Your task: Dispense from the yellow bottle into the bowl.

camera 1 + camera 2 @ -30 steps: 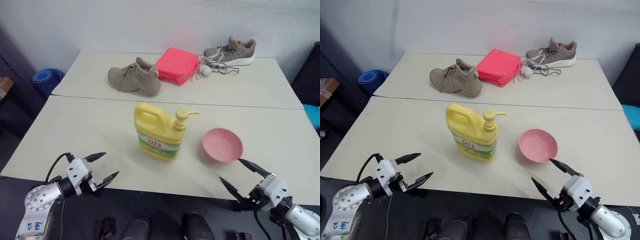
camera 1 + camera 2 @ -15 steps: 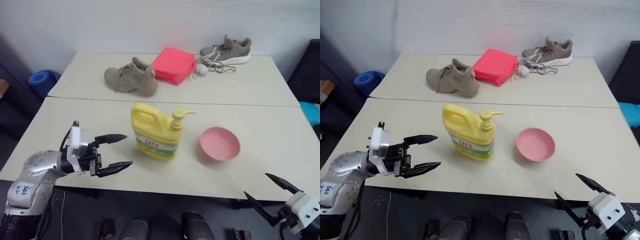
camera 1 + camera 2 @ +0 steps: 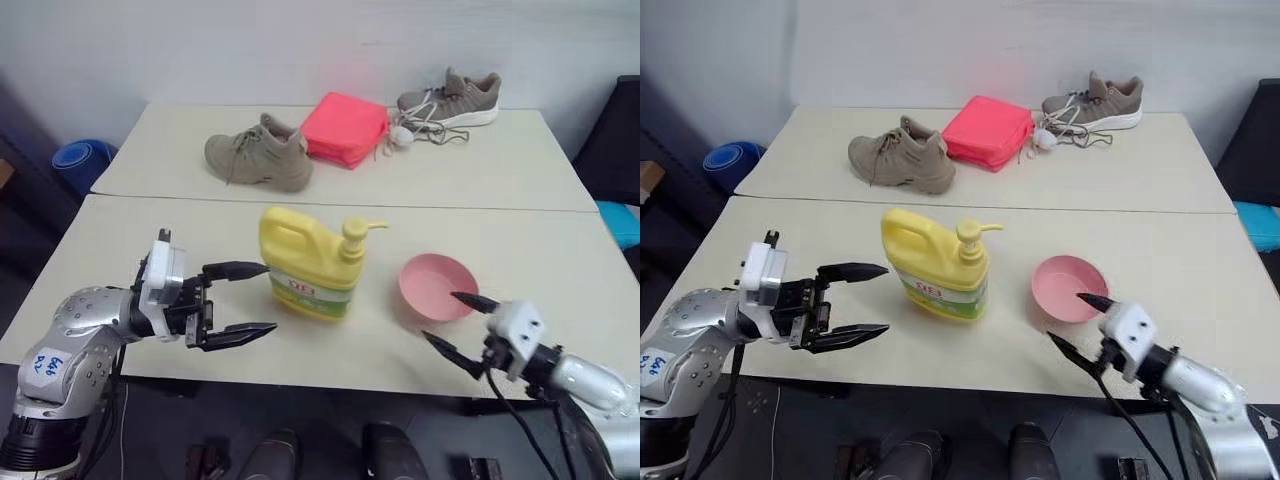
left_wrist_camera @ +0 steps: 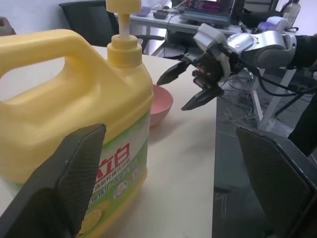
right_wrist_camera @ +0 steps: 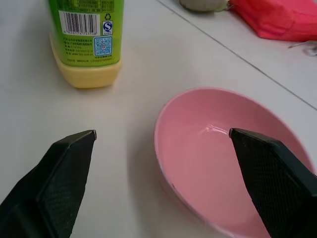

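Note:
The yellow bottle [image 3: 312,265] stands upright in the middle of the near table, its pump spout pointing toward the pink bowl [image 3: 438,286] on its right. My left gripper [image 3: 270,297] hangs level just left of the bottle, open wide. Its upper fingertip reaches the bottle's side and its lower one is out in front of it. The left wrist view has the bottle [image 4: 64,114] close at the left, mostly behind and beside the left finger. My right gripper [image 3: 440,316] is open at the bowl's near rim, pointing at the bowl [image 5: 228,163], with nothing in it.
On the far table lie a tan shoe [image 3: 255,160], a pink-red folded cloth stack [image 3: 345,128] and a second shoe [image 3: 450,100]. A seam [image 3: 500,208] separates the two tables. A blue object [image 3: 75,160] sits on the floor at the left. The near table edge [image 3: 340,375] runs just under both grippers.
My left gripper has risen from the table's front edge and swung right, up to the bottle. The right gripper dropped back, then came forward to the bowl's near rim. Bottle and bowl stayed put.

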